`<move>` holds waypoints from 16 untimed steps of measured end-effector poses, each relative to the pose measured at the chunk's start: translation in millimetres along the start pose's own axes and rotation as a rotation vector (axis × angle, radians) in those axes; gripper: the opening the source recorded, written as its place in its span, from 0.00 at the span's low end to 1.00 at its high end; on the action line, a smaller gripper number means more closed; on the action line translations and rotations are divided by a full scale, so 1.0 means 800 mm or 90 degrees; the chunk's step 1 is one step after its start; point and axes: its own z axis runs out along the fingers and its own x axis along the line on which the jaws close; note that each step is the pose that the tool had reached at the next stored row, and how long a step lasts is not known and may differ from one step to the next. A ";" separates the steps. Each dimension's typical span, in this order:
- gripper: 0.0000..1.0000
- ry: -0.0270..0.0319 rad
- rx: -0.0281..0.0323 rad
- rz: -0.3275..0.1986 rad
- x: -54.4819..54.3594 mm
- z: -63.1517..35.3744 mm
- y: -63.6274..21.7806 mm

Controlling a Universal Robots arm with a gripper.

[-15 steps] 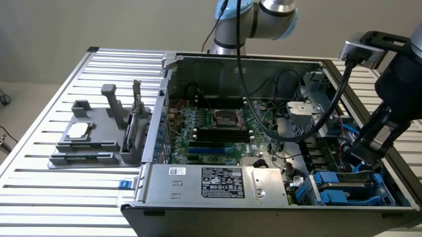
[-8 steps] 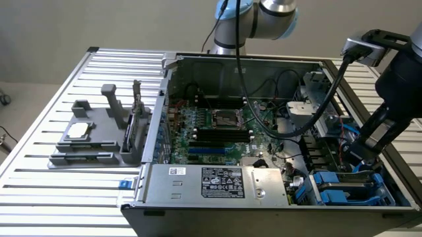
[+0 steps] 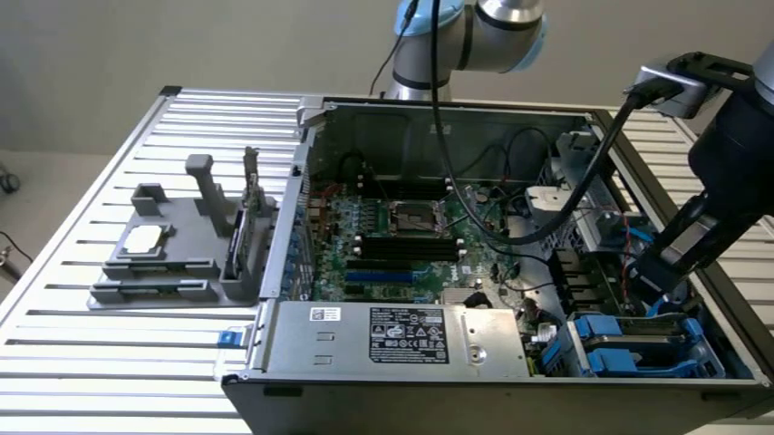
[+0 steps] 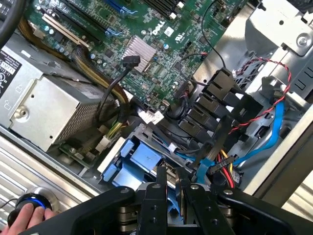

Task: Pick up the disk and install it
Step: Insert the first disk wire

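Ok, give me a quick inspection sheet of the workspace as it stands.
Surface: slatted metal table bearing the open computer case.
Job's things: disk in its blue carrier, down in the case's corner, at the gripper.
Clutter: gray tray with a small chip, beside the case.
Gripper: low inside the case at the disk; grip unclear.
Cables: black cable draped over the motherboard; blue cable near the disk.
Surroundings: hand on a blue-lit button.
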 end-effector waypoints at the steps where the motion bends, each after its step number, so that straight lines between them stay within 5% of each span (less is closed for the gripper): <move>1: 0.22 0.0000 0.0000 0.007 0.000 0.000 0.000; 16: 0.22 0.0010 0.0005 0.093 -0.003 0.000 0.002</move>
